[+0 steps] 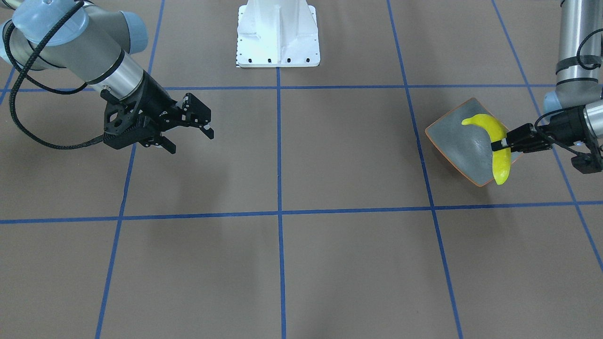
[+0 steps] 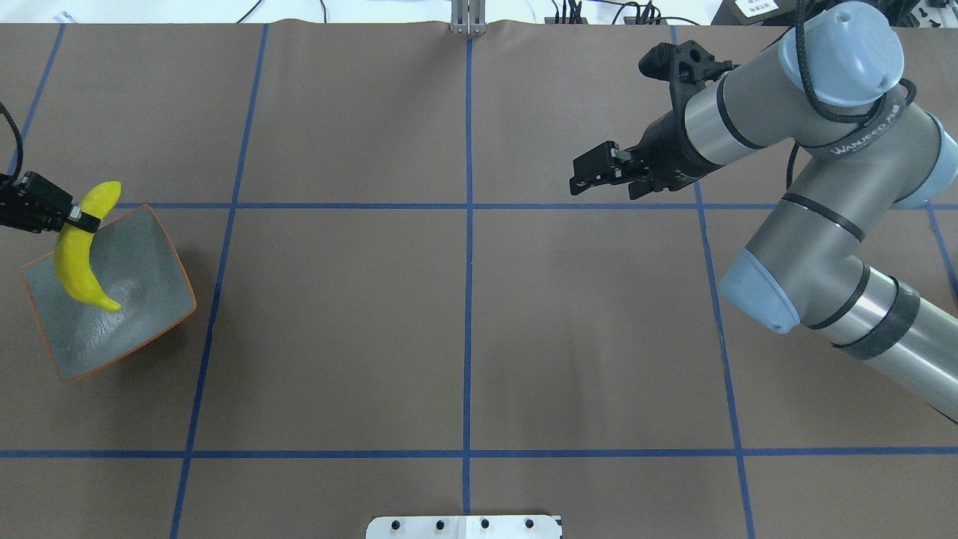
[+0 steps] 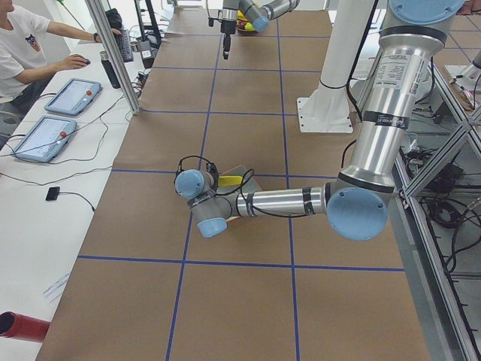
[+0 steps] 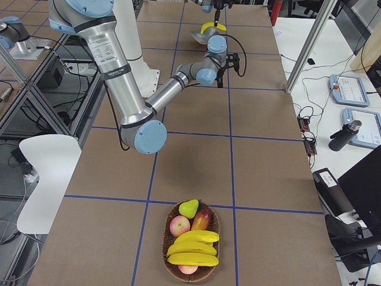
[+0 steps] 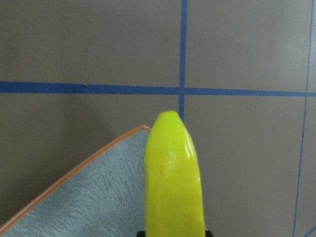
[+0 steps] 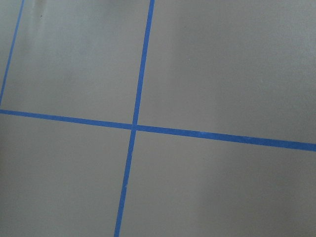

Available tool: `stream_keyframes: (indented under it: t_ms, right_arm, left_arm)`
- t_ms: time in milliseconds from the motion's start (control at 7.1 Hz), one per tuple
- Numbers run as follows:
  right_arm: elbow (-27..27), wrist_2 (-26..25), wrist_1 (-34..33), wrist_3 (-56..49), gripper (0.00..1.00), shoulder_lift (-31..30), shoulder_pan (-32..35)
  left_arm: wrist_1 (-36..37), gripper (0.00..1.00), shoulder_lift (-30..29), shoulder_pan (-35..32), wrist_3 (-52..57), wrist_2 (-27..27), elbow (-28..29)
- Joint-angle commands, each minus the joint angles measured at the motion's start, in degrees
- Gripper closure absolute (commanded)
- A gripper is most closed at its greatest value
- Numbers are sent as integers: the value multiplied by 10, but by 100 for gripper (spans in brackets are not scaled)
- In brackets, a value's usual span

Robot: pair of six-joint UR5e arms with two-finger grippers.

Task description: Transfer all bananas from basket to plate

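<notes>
My left gripper (image 1: 500,143) is shut on a yellow banana (image 1: 494,130) around its middle, holding it above the far side of the grey-green plate (image 1: 452,141) with the orange rim. From overhead, the banana (image 2: 75,258) hangs over the plate's (image 2: 127,299) left half with one tip low near the dish. The left wrist view shows the banana (image 5: 174,182) over the plate's edge (image 5: 89,197). More bananas (image 4: 191,249) lie in the wicker basket (image 4: 205,275) at the table's right end. My right gripper (image 1: 191,140) hovers open and empty over bare table.
The basket also holds a green pear (image 4: 189,208) and apples (image 4: 202,218). The white robot base (image 1: 278,33) stands at the table's middle edge. A person (image 3: 22,45) sits by tablets (image 3: 45,139) beyond the far side.
</notes>
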Motion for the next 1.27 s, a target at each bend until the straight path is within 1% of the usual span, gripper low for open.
stream_keyframes:
  t_ms: [0,141,282,422,563,1127]
  right_arm:
    - [-1,1,-2,0,0,0,0]
    - [0,1,-2,0,0,0,0]
    - [0,1,-2,6,0,0,1]
    - [0,1,-2,10,0,0,0]
    - [1,1,-2,10,0,-1,1]
    - [1,0,-2,11,0,-3,3]
  left_arm:
    - [1,81,-3,3,0,0,9]
    - [1,74,-3,4,0,1,7]
    - [-1,46,0,4,1,3,8]
    - [-2,30,0,5,1,5,7]
    - [-4,26,3,9,1,5,6]
    - [-6,26,3,12,1,5,4]
